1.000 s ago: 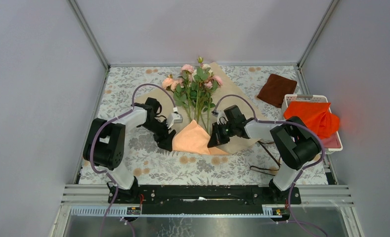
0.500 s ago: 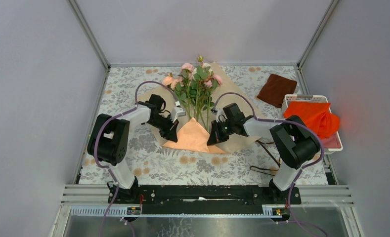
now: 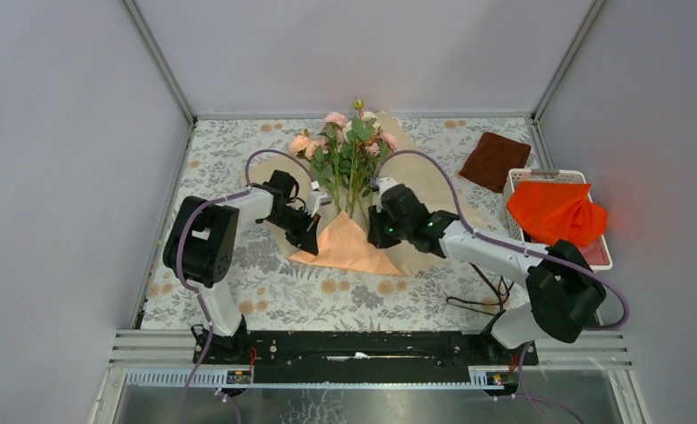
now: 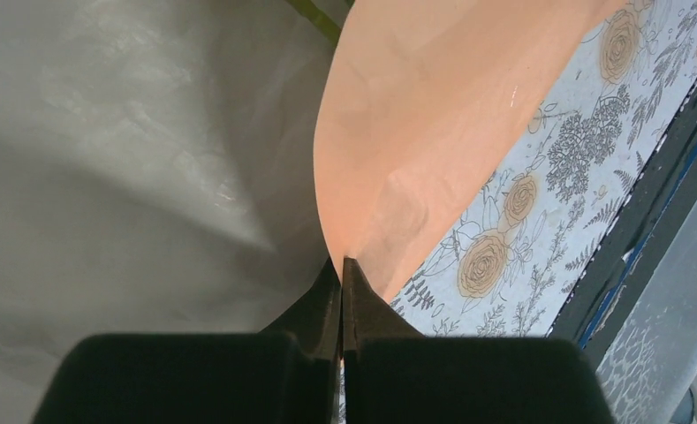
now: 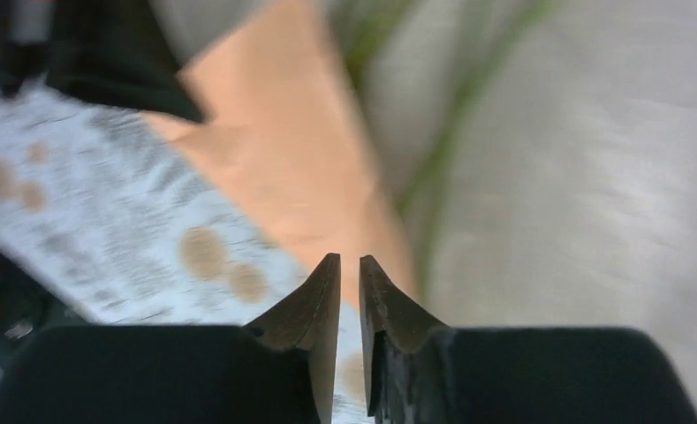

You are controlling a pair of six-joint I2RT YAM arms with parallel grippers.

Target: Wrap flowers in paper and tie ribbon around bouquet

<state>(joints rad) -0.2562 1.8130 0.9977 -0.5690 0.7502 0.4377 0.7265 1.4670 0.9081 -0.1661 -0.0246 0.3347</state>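
1. My left gripper pinches the paper at its edge, jaws closed on it, centre frame
2. My right gripper hangs slightly parted and empty, just right of the flowers, whose stems run up-frame from the fold

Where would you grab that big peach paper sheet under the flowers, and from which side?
By a thin edge, not the flat middle. The paper lies spread on the table with its near corner folded back toward the flowers, so only edges offer something to pinch. The left end effector shows this: shut on the folded flap's left edge, angled in low from the left.
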